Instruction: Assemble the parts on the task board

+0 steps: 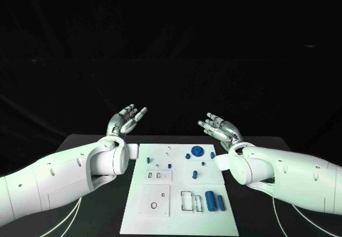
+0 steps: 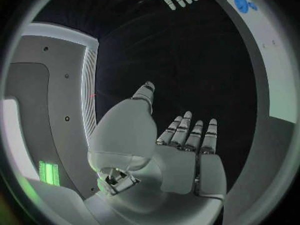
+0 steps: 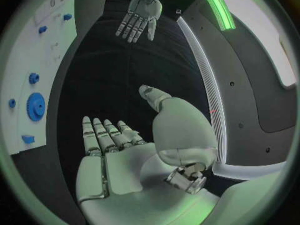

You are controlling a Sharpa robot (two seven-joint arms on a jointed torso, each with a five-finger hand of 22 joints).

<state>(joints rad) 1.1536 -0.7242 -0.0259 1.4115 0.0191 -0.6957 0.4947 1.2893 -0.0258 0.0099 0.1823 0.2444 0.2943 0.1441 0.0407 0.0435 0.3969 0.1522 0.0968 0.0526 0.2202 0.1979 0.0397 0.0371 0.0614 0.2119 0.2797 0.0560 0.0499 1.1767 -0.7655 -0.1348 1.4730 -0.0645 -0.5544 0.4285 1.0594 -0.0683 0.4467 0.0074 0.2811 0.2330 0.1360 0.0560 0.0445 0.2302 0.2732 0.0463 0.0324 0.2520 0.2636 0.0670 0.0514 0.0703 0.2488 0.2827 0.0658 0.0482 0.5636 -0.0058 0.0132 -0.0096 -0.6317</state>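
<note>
The white task board [image 1: 178,217] lies in the middle of the black table. On it I see a round blue gear [image 1: 197,150], small blue pegs [image 1: 149,160], and two blue cylinders [image 1: 211,199] near its right edge. My left hand [image 1: 126,120] is raised beyond the board's far left corner, palm inward, fingers apart, holding nothing; the left wrist view shows its bare palm [image 2: 187,157]. My right hand [image 1: 221,129] is raised beyond the far right corner, likewise spread with nothing in it, its palm [image 3: 112,160] bare. The gear [image 3: 35,106] also appears in the right wrist view.
The board carries outlined slots and a square recessed panel [image 1: 154,200] on its near left. Black table surface [image 1: 103,212] borders the board on both sides. My two white forearms flank the board's far half.
</note>
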